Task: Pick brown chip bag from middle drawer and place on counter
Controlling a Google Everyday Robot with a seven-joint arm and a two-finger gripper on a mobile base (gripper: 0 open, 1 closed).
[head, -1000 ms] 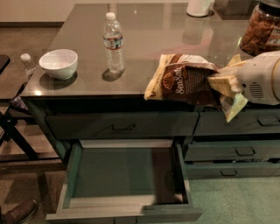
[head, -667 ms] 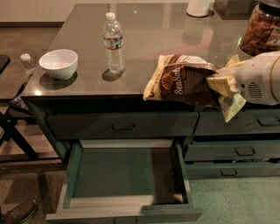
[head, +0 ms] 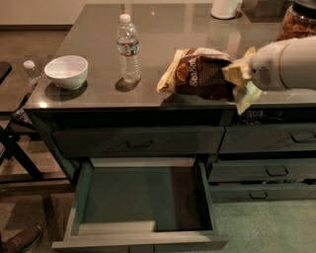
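Arm's white forearm (head: 286, 62) is reaching in from the right, and the gripper (head: 238, 80) is sitting low over the front-right part of the surface (head: 173, 29). It's looking clamped on the right end of the brown chip bag (head: 197, 74), tho crumpled cream and pale green foil is wrapping round it and hiding most of the grip, so that's prob. but not certain. Bag is lying sideways over the surface nr the front edge, dark centre and white lettering facing the cam, shadow showing right under it; can't tell if the bottom is touching or hanging just above.

Middle drawer (head: 143, 197) is standing pulled right out below, w/ its plain floor showing. Above it, the wide drawer w/ the bar handle (head: 138, 143) is sitting shut. Narrower drawers (head: 269, 170) on the right are shut too.

Clear water bottle (head: 128, 47) is standing upright left of the bag, apart from it. White bowl (head: 66, 71) is sitting nr the surface's front-left corner, well apart from the bag. Jar of brown snacks (head: 297, 23) is showing at the top right, behind the arm. White object (head: 224, 7) is sitting at the back edge. Small bottle (head: 30, 71) is standing off to the left, beyond the surface. Shoe (head: 22, 239) is poking in at bottom left.
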